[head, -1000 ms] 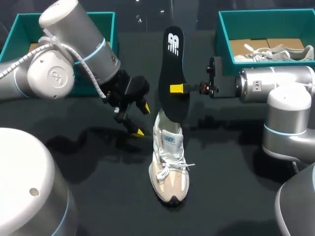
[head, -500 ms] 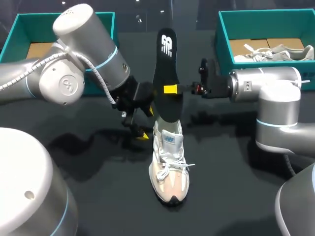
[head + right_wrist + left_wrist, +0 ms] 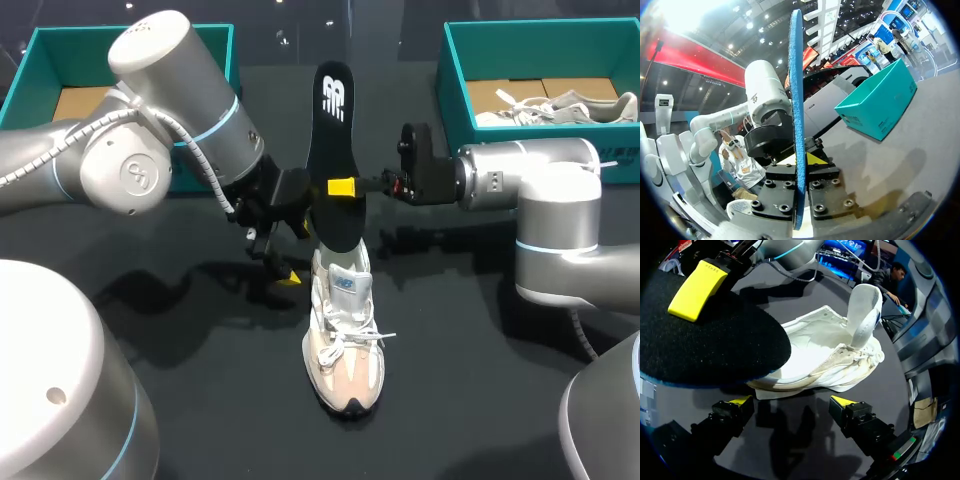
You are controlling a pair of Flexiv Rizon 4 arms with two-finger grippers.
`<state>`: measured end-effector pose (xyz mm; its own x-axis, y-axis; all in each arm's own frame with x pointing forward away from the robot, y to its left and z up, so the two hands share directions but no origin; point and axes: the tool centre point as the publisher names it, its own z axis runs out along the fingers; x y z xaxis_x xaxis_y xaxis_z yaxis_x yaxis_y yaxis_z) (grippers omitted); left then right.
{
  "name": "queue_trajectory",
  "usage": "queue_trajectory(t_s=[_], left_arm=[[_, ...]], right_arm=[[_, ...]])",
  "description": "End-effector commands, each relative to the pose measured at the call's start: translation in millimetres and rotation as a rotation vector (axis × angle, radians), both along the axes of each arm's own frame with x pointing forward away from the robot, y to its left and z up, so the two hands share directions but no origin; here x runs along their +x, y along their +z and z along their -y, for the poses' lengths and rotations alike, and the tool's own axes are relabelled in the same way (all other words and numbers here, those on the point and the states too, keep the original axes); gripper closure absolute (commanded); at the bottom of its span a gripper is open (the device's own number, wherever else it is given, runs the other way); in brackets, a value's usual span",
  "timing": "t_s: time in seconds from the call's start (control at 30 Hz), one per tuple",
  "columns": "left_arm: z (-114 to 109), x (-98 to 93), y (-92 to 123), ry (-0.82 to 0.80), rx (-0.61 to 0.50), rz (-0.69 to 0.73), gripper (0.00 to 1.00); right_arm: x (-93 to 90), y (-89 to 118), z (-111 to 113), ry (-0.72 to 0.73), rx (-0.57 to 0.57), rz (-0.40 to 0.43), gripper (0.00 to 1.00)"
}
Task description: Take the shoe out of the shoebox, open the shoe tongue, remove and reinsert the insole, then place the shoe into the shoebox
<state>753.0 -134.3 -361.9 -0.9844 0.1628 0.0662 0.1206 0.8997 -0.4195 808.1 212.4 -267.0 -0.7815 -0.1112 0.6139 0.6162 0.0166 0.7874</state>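
A white and beige sneaker (image 3: 345,335) stands on the dark table, toe toward the front edge. Its black insole (image 3: 333,140) is upright above the heel, and my right gripper (image 3: 339,188) is shut on its middle. In the right wrist view the insole (image 3: 796,100) shows edge-on, blue, clamped between the fingers (image 3: 776,192). My left gripper (image 3: 293,252) is open just left of the heel, low over the table. In the left wrist view the sneaker (image 3: 825,355) lies ahead of the left gripper (image 3: 790,402), with the insole (image 3: 705,340) above and beside it.
A teal shoebox (image 3: 450,80) at the back right holds another pale sneaker (image 3: 560,105). A second teal box (image 3: 30,70) sits at the back left, partly behind my left arm. The same box (image 3: 880,105) shows beyond the insole in the right wrist view.
My right gripper carried the insole a little to the left. My left arm came down a little, keeping its open gripper close to the sneaker's heel. The sneaker stayed put.
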Motion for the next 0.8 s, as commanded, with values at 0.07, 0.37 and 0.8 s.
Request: queue_trajectory(t_s=[0.07,0.37,0.8], left_arm=[[-0.9,-0.4,0.0,-0.001,0.0,0.001,0.0],[-0.9,-0.4,0.0,-0.001,0.0,0.001,0.0],[-0.9,-0.4,0.0,-0.001,0.0,0.001,0.0]], right_arm=[[0.0,1.6,-2.9,0.007,-0.012,0.027,1.0],[-4.0,-2.8,-7.1,-0.064,-0.081,0.04,1.0],[-10.3,-13.1,-1.7,-0.124,-0.105,0.05,1.0]])
